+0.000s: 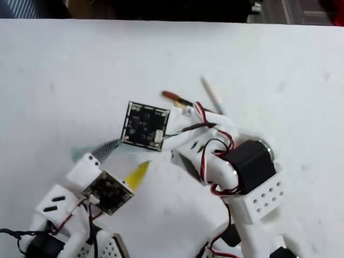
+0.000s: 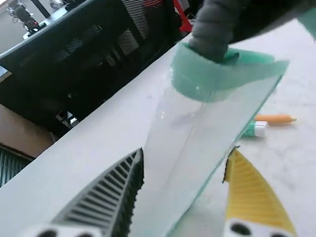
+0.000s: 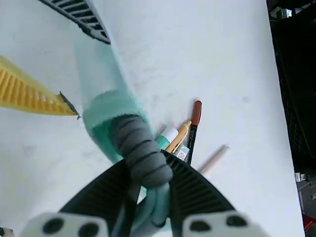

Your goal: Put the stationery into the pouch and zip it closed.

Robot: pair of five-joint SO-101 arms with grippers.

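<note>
The pouch (image 2: 197, 133) is clear plastic with a teal end and hangs stretched between both grippers. My left gripper (image 2: 185, 155) is open, its grey finger (image 2: 108, 192) and yellow finger (image 2: 252, 192) on either side of the pouch. My right gripper (image 3: 148, 165) is shut on the bunched teal end of the pouch (image 3: 98, 69), together with a grey ribbed piece (image 3: 143, 148). On the table lie a brown-red pen (image 3: 194, 128), an orange pencil (image 3: 178, 137), a white-and-green item (image 3: 168, 134) and a pale stick (image 3: 213, 160). In the high view the pen (image 1: 174, 98) and the stick (image 1: 211, 95) lie just beyond the right arm (image 1: 247, 166).
The white table (image 1: 80, 64) runs to a dark far edge, with black chairs (image 2: 89, 59) beyond it. Red and black wires (image 1: 207, 153) loop over the right arm. The left arm's body (image 1: 59, 209) sits at the near left corner.
</note>
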